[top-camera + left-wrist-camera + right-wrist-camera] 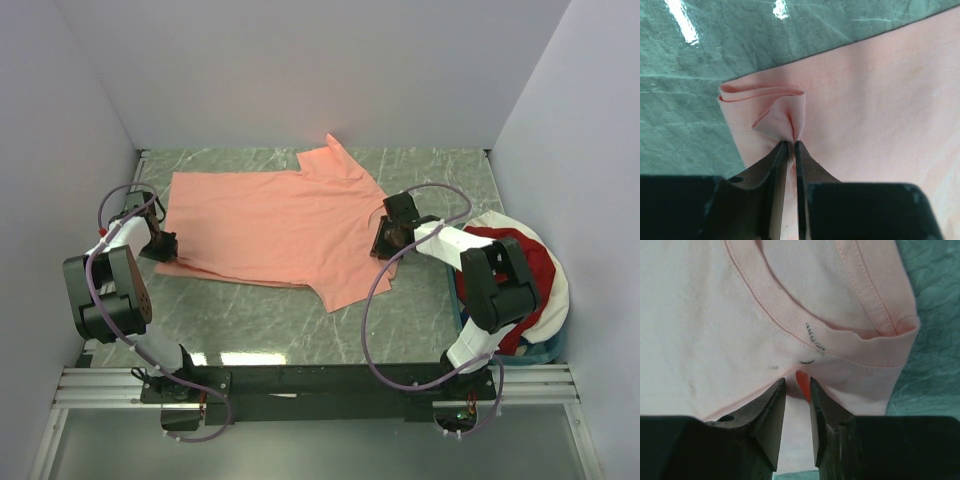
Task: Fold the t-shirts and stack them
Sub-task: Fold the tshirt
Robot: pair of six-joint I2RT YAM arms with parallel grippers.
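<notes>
The salmon-pink t-shirt [275, 220] lies spread on the green marbled table, its neck to the right and its hem to the left. My left gripper [165, 243] is at the shirt's left near corner. In the left wrist view it [791, 145] is shut on a pinched fold of the pink cloth [880, 100] by the hem. My right gripper [385, 240] is at the neck end. In the right wrist view it [797, 382] is closing on a small fold of cloth just below the ribbed collar [765, 295]. The dark red t-shirt [520, 255] lies bunched in the basket at the right.
A teal round basket [558, 290] with bunched cloth stands at the right wall, beside the right arm. White walls close in the left, back and right. Bare table [260, 320] lies in front of the shirt.
</notes>
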